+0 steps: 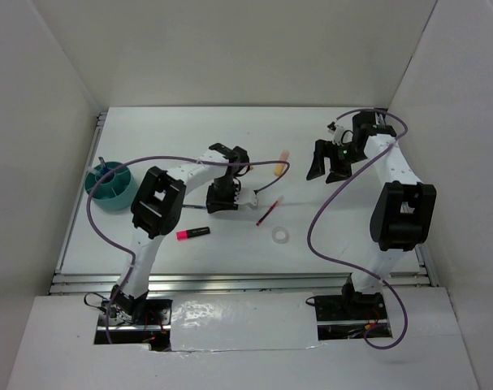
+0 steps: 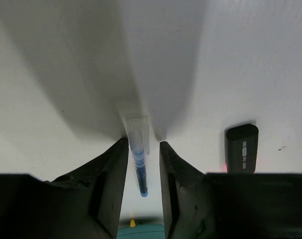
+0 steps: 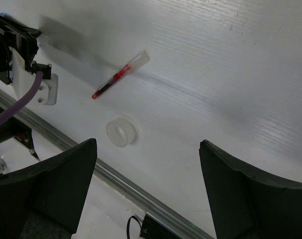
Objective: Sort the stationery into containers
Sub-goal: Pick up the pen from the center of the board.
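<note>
A blue pen [image 2: 139, 162] with a clear cap lies on the white table between the fingers of my left gripper [image 2: 144, 142]. The jaws stand narrow on either side of it, with a slim gap still showing on the right. In the overhead view my left gripper [image 1: 218, 203] is low at mid-table. The teal cup [image 1: 108, 187] stands at the far left. My right gripper [image 1: 327, 172] hangs wide open and empty at the back right. Its wrist view shows my right gripper [image 3: 148, 144] above a red pen [image 3: 118, 75] and a clear tape ring [image 3: 122, 131].
A pink marker [image 1: 193, 234] with a black end [image 2: 242, 148] lies just in front of the left gripper. An orange marker [image 1: 283, 162] lies behind the red pen [image 1: 269, 211]. The tape ring [image 1: 280, 235] is near the table's front rail [image 3: 141, 191]. White walls close in both sides.
</note>
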Controlling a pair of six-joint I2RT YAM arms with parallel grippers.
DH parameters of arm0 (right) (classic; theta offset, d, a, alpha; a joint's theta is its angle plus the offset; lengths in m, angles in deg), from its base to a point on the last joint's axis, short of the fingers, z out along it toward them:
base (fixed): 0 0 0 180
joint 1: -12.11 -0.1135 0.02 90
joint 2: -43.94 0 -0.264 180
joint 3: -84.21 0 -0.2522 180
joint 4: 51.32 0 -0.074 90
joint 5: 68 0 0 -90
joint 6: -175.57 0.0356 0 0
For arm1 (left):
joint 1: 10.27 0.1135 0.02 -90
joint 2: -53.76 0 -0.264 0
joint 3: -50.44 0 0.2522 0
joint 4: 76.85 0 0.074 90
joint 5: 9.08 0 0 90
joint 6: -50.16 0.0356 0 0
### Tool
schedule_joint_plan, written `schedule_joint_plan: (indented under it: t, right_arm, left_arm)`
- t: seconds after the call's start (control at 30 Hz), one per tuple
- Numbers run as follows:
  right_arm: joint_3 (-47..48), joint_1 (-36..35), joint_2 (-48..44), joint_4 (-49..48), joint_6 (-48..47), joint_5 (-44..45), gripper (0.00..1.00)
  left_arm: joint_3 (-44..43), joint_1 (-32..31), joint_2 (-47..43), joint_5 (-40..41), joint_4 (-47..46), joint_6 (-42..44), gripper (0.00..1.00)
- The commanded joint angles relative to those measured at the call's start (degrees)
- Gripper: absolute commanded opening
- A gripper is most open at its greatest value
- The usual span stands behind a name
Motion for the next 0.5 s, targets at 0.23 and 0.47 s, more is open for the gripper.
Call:
schedule_joint_plan:
  t: [0.23,0.47]
  right_arm:
    - [-0.23,1.13,-1.67,0.79,-1.39,-1.49,0.89]
    - [-0.14,1.31,-1.58,0.53,-1.04,-1.84,0.89]
  left_arm:
    - [4.14,-1.86,2.12,4.16,-4.6,-3.82,0.41]
    - [9.94,-2.56,0.62,6.27,-9.97,-5.31,0.25]
